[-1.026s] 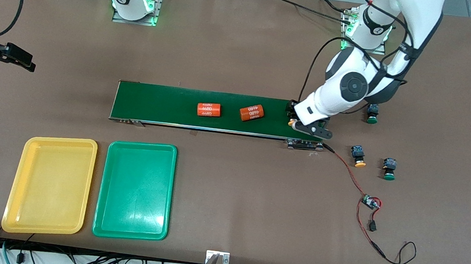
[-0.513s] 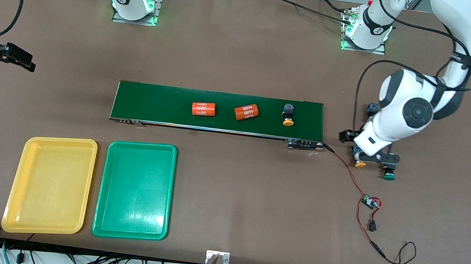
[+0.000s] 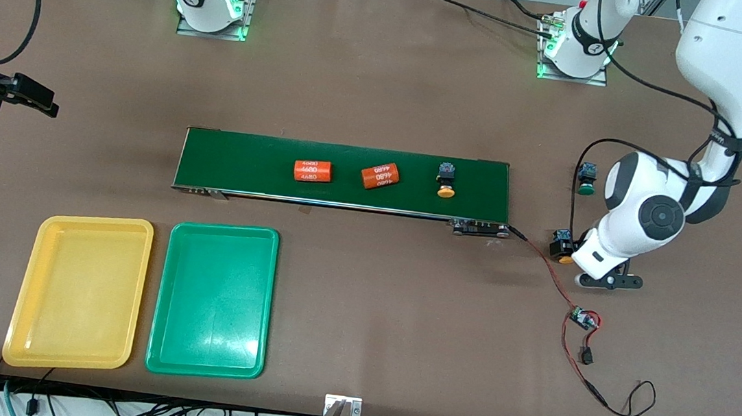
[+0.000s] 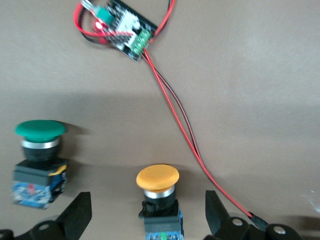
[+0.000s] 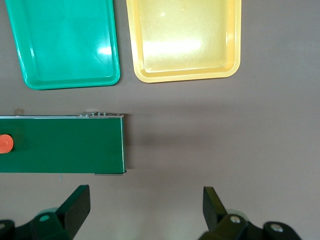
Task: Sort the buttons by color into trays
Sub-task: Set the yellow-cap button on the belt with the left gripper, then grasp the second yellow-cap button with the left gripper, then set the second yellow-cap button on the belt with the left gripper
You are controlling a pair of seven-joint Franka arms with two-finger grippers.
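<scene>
Left wrist view shows the left gripper (image 4: 147,215) with fingers spread wide around a yellow button (image 4: 158,200) lying on the table (image 4: 260,100) — the front view shows this, but hides the green button (image 4: 39,162) beside it. Another yellow button (image 3: 446,179) lies on the conveyor belt (image 3: 244,164). The right gripper (image 5: 145,212), fingers apart, waits over bare table near the yellow tray (image 5: 185,42) and green tray (image 5: 65,45).

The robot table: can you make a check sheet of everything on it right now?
Surface: brown table.
Buttons: one yellow button on the conveyor belt; yellow button between the left gripper's fingers; two green ones on the table.
Trays: yellow tray and green tray, both hold nothing.
Clutter: two orange cylinders on the belt.
Grippers: left gripper open; right gripper open, waiting.
Cables: red-black wire, circuit board.
Surroundings: two white robot arm bases at the far table edge, cables along the near edge.
</scene>
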